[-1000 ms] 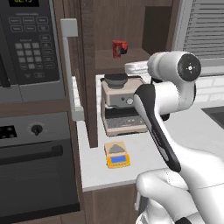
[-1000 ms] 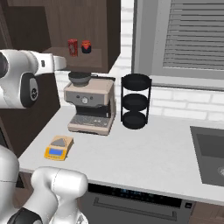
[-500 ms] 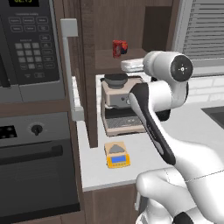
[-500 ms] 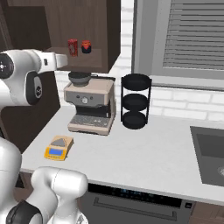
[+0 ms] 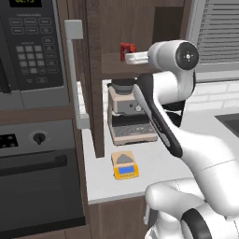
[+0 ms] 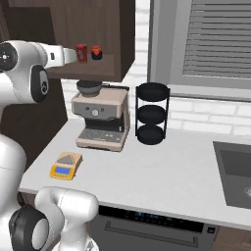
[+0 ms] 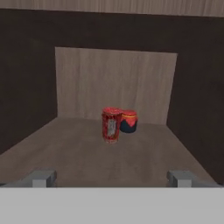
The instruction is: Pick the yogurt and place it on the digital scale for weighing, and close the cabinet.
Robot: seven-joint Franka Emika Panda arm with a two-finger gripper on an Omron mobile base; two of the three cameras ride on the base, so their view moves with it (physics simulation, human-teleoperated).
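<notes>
- The yogurt (image 7: 111,125) stands upright on the shelf of the open cabinet (image 5: 140,28), with one smaller red-and-blue jar (image 7: 128,121) just behind it and to one side, with a clear gap between them (two things on that shelf in all).
- The gripper (image 7: 111,178) sits at the shelf's front edge with its fingers (image 7: 40,178) spread wide and nothing between them; bare shelf lies between it and the yogurt, and nothing stands in that path.
- From the right base view the yogurt (image 6: 81,53) is just past the gripper's tip, the jar (image 6: 96,52) beside it.
- Below the shelf, one coffee machine (image 6: 102,120) stands on the counter (image 6: 162,171), directly under the cabinet.
- One scale (image 5: 125,165) lies flat on the counter in front of the coffee machine, its plate bare.
- One black three-tier rack (image 6: 152,113) stands to the right of the coffee machine (well apart from the scale).
- The cabinet door (image 5: 79,74) stands open, edge-on, with one grey bar handle; one microwave (image 5: 29,44) and one oven (image 5: 39,177) lie to its left.
- A sink (image 6: 236,169) is set in the counter's far right.
</notes>
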